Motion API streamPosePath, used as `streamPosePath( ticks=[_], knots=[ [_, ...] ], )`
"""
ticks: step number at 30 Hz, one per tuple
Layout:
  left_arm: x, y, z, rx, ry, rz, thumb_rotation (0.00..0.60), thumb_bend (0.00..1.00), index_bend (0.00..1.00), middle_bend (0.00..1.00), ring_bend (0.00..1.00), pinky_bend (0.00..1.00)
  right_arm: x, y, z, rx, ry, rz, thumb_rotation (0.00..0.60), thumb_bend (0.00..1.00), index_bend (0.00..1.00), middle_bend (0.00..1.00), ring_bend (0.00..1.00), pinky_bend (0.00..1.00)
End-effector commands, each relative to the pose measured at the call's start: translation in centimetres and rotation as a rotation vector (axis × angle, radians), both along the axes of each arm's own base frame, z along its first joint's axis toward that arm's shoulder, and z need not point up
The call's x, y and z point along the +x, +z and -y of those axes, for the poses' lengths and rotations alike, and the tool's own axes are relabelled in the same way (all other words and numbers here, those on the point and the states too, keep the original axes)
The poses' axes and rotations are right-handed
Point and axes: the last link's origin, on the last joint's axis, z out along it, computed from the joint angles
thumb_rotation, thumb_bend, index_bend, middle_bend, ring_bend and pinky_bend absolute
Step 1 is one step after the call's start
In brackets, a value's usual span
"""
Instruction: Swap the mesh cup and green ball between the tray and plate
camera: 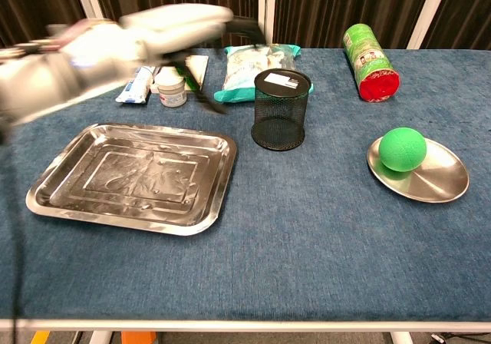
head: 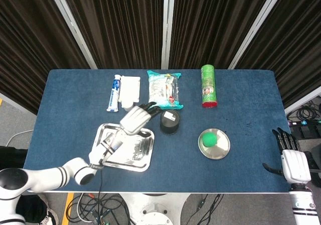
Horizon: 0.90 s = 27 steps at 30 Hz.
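Observation:
The black mesh cup point(head: 169, 122) point(camera: 281, 110) stands upside down on the blue table, between the tray and the plate. The steel tray point(head: 138, 152) point(camera: 130, 171) holds nothing. On the round steel plate point(head: 224, 149) point(camera: 445, 176) sits the green ball point(head: 208, 139) point(camera: 403, 149). My left hand point(head: 135, 118) point(camera: 180, 29) hovers left of the cup, over the tray's far edge, fingers spread and holding nothing; it is motion-blurred in the chest view. My right hand point(head: 293, 163) stays off the table's right edge, fingers extended, holding nothing.
Along the far side lie a toothpaste tube point(head: 115, 93) point(camera: 138, 84), a white box point(head: 131, 88), a small white jar point(camera: 171, 92), a snack bag point(head: 164, 88) point(camera: 249, 71) and a green can point(head: 208, 86) point(camera: 367, 51) on its side.

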Motion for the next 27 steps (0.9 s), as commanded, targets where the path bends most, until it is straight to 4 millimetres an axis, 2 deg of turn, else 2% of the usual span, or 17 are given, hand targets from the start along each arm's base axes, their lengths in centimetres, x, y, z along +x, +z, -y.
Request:
streamPosePath(
  ticks=[1,6,9,12,17,27],
  knots=[
    [-6.4,4.9,3.1,0.143,0.161,-0.047,0.600,0.05,0.18,0.18,0.11,0.33,1.8,-0.2,2.0,0.048,0.060,-0.036,0.600,0.00,0.00,0.00,0.00,0.00],
    [-11.4,8.2,6.7,0.229,0.287,-0.041,0.600,0.04,0.18,0.18,0.11,0.32,4.6,-1.8,5.2,0.122,0.133,-0.080,0.600,0.00,0.00,0.00,0.00,0.00],
    [-13.8,8.9,8.7,0.246,0.359,-0.023,0.600,0.04,0.18,0.18,0.11,0.32,6.0,-3.3,6.7,0.173,0.154,-0.089,0.600,0.00,0.00,0.00,0.00,0.05],
    [-15.3,9.2,10.3,0.268,0.398,0.009,0.600,0.04,0.19,0.19,0.11,0.32,7.4,-4.8,7.9,0.230,0.175,-0.087,0.600,0.00,0.00,0.00,0.00,0.10],
    [-16.4,9.4,11.9,0.293,0.423,0.038,0.600,0.04,0.19,0.19,0.11,0.32,9.1,-7.4,9.2,0.322,0.200,-0.126,0.600,0.00,0.00,0.00,0.00,0.17],
    [-17.3,9.4,12.8,0.299,0.441,0.068,0.600,0.04,0.19,0.19,0.11,0.31,11.1,-11.1,10.9,0.400,0.185,-0.156,0.600,0.00,0.00,0.02,0.00,0.24]
  ],
)
